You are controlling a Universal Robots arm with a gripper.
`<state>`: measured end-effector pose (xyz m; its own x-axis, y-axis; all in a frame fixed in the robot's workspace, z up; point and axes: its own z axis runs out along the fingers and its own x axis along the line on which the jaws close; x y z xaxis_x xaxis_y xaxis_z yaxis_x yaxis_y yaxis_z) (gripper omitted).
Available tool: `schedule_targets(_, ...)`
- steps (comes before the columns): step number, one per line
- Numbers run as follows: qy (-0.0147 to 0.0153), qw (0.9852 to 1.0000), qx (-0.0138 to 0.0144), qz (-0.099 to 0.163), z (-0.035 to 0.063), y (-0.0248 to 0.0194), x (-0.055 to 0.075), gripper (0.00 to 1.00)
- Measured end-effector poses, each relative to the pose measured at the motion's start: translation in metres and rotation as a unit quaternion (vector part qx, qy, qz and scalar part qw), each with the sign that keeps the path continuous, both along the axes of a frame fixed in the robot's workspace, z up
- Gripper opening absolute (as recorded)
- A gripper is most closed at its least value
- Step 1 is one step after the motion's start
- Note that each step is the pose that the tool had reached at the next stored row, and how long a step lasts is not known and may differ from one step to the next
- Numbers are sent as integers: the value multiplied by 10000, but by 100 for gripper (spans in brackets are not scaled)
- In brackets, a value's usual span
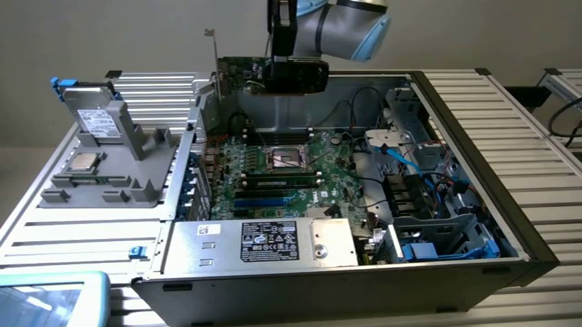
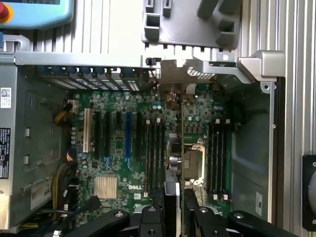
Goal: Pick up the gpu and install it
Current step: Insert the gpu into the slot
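The gpu (image 1: 241,73), a green card with a silvery end bracket (image 1: 215,58), hangs on edge above the back of the open computer case (image 1: 473,170). My gripper (image 1: 296,76) is shut on it, the black fingers clamping it near the middle of its length. In the wrist view the gpu (image 2: 174,148) runs edge-on away from my gripper (image 2: 174,205), with its bracket (image 2: 185,70) over the case's rear wall. Below it lies the green motherboard (image 2: 113,163) with its row of dark and blue expansion slots (image 2: 128,133); the card is well above them.
A grey fixture (image 1: 118,170) holding a small silver processor chip (image 1: 84,161) and a drive (image 1: 95,119) stands at the exterior view's left of the case. The power supply (image 1: 264,242) fills the case's front left. Blue cables (image 1: 400,160) and drive bays (image 1: 446,231) lie on the exterior view's right.
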<state>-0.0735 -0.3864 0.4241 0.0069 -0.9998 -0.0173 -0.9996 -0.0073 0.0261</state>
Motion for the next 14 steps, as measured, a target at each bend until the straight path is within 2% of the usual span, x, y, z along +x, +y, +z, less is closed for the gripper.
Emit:
schedule_targets(3, -2, 10000, 1, -19, -55, -60, -4, 27)
schedule_targets(7, -5, 10000, 0, -64, -128, -118, -8, 27)
schedule_targets(14, -53, 9999, 1, -154, -256, -269, -12, 27)
